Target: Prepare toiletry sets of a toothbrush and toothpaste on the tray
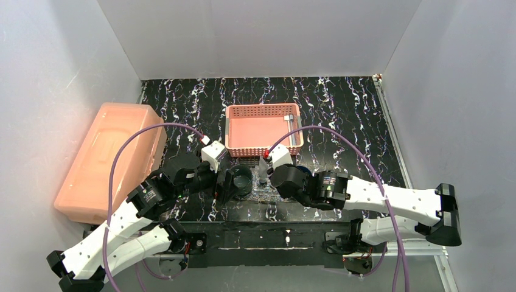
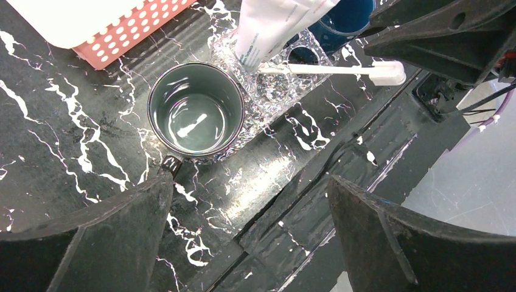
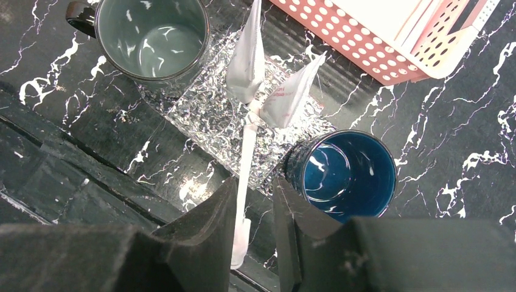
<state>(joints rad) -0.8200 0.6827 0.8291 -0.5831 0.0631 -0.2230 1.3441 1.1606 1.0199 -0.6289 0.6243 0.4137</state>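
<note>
Toothbrush step, by my read. The slim white plastic toothbrush (image 3: 246, 152) lies partly on the clear glittery tray (image 3: 207, 115), between the grey mug (image 3: 152, 36) and the blue mug (image 3: 344, 173), with one end poking towards the worktop's near edge. Your right gripper (image 3: 254, 185) has its fingers narrowly parted above the handle, and they don't pinch it. The left gripper (image 2: 249, 243) has its fingers spread wide, holding nothing. Next you'll likely need to settle the toothbrush fully onto the tray beside the white toothpaste tubes (image 3: 246, 61).
</note>
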